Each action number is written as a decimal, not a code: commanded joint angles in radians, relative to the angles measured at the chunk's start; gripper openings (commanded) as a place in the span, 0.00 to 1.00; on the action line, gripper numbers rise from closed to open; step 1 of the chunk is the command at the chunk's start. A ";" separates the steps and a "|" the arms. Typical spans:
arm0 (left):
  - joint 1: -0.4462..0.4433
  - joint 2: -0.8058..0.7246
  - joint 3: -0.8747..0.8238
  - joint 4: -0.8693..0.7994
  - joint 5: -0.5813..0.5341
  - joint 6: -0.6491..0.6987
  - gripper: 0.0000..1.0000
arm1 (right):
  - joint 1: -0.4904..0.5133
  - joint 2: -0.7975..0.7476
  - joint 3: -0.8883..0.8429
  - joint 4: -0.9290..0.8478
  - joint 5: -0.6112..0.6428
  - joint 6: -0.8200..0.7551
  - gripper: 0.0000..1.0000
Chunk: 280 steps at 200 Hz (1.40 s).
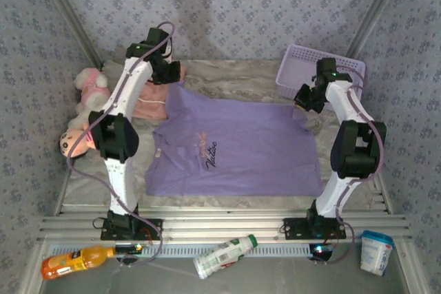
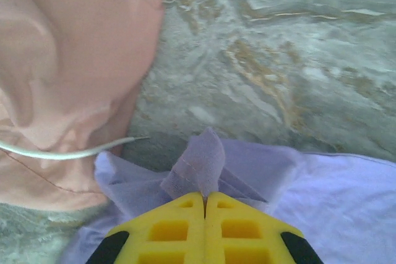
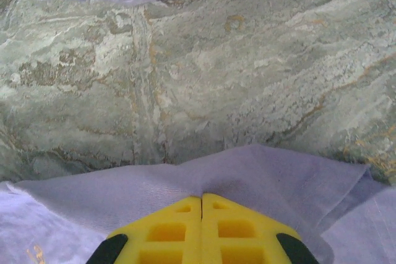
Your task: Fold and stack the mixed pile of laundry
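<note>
The bench carried the shirt spread flat at its middle, long axis running left to right, with its chest lettering facing up. The shorts lay bunched just beside its far-left corner. The left pincer and the right pincer were each clamped tight on one of the shirt's far corners.
</note>
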<state>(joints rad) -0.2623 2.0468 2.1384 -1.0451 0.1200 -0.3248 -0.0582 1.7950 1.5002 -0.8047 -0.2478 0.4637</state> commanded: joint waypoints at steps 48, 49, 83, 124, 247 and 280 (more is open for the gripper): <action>-0.017 -0.395 -0.399 0.131 0.114 0.022 0.00 | 0.049 -0.173 -0.136 -0.085 0.051 -0.049 0.00; -0.017 -0.399 -0.405 0.131 0.115 0.022 0.00 | 0.049 -0.176 -0.138 -0.086 0.051 -0.049 0.00; -0.031 -0.528 -0.566 0.134 0.129 0.019 0.00 | 0.054 -0.292 -0.217 -0.113 0.049 -0.041 0.00; -0.068 -0.692 -0.725 0.095 0.099 -0.012 0.00 | 0.043 -0.438 -0.319 -0.196 0.039 -0.054 0.00; -0.190 -0.959 -1.093 0.162 -0.084 -0.334 0.97 | -0.112 -0.584 -0.558 -0.101 -0.070 -0.018 0.57; -0.172 -0.815 -1.120 0.385 -0.089 -0.371 0.83 | -0.185 -0.467 -0.564 0.014 -0.035 -0.020 0.41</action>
<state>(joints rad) -0.4446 1.1301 1.0473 -0.8494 0.0658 -0.6529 -0.2024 1.2449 0.9524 -0.8928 -0.3058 0.4385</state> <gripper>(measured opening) 0.907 0.466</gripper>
